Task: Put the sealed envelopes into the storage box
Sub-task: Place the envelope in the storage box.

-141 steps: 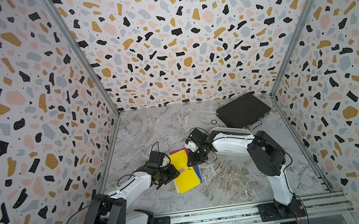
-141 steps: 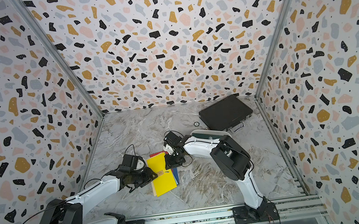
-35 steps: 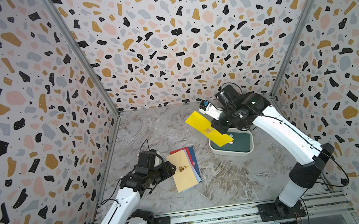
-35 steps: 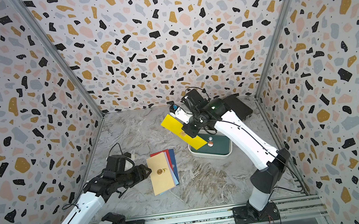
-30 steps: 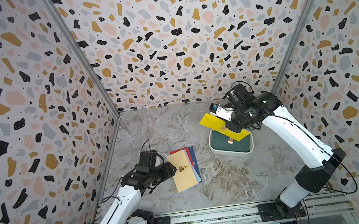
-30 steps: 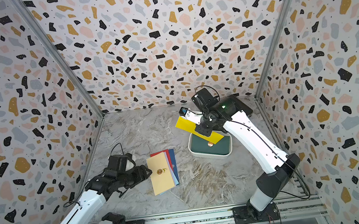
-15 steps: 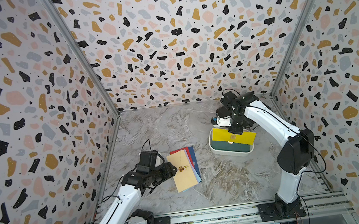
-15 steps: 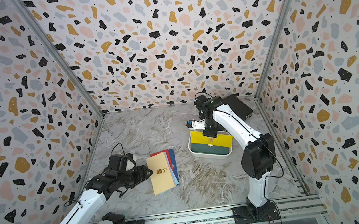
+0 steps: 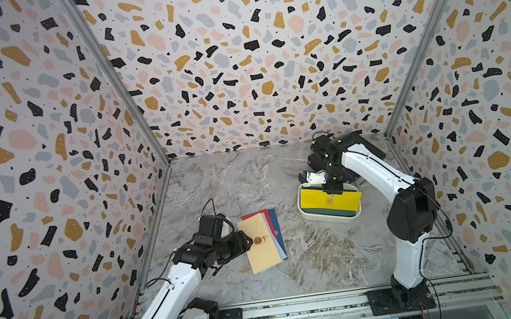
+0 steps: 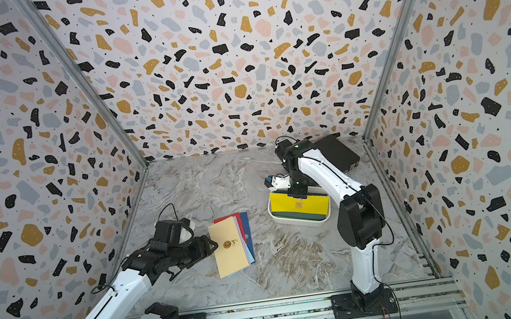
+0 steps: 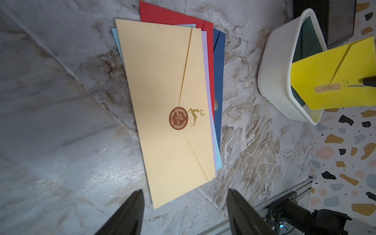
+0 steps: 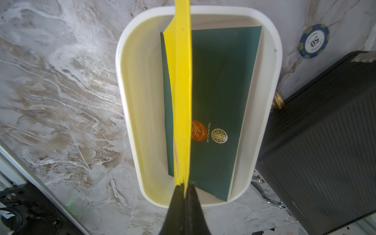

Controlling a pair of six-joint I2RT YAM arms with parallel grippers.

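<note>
My right gripper (image 9: 331, 192) (image 12: 184, 184) is shut on the top edge of a yellow envelope (image 9: 328, 200) (image 10: 298, 206) (image 12: 181, 91), which hangs on edge over the white storage box (image 9: 329, 220) (image 10: 301, 222) (image 12: 130, 101). A dark green envelope (image 12: 215, 105) with a round orange seal lies flat inside the box. On the floor lies a fanned stack: a cream envelope (image 9: 259, 242) (image 11: 166, 105) on top, with red (image 11: 173, 16), navy (image 11: 218, 67) and light blue (image 11: 218, 160) ones beneath. My left gripper (image 9: 248, 241) (image 11: 183, 195) is open above the stack's left side, holding nothing.
A black ribbed briefcase (image 12: 325, 142) (image 10: 336, 153) sits right behind the box against the back right corner. A blue poker chip (image 12: 314, 43) lies on the marble floor beside the box. Patterned walls close in three sides; a metal rail (image 9: 299, 310) runs along the front.
My right arm carried the yellow envelope from low near the floor up over the box and turned it level with the box. The left arm rose and its gripper opened wider.
</note>
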